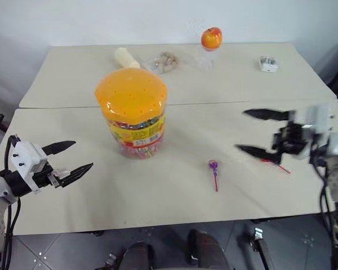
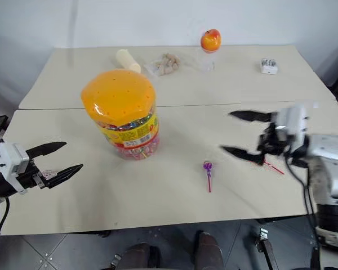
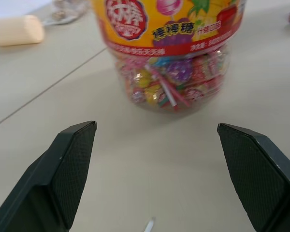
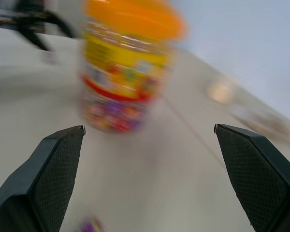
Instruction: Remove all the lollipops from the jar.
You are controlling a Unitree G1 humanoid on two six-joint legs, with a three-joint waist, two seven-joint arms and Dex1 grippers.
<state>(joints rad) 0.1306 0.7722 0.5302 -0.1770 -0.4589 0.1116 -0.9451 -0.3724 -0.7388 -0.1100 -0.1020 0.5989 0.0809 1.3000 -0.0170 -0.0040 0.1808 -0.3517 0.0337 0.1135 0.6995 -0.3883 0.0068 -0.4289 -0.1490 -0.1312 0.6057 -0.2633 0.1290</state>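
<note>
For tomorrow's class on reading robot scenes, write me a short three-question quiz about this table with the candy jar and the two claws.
1. True or false: the jar lies tipped on its side.
2. Which lollipop lies on the table in front of the jar, towards the right claw's side? A) purple lollipop B) green lollipop C) yellow lollipop
3. Fill in: the left claw and the right claw both stand ____ and hold nothing.

Key
1. False: it stands upright, with its orange lid on.
2. A: the purple lollipop lies apart from the jar.
3. Open.
</note>
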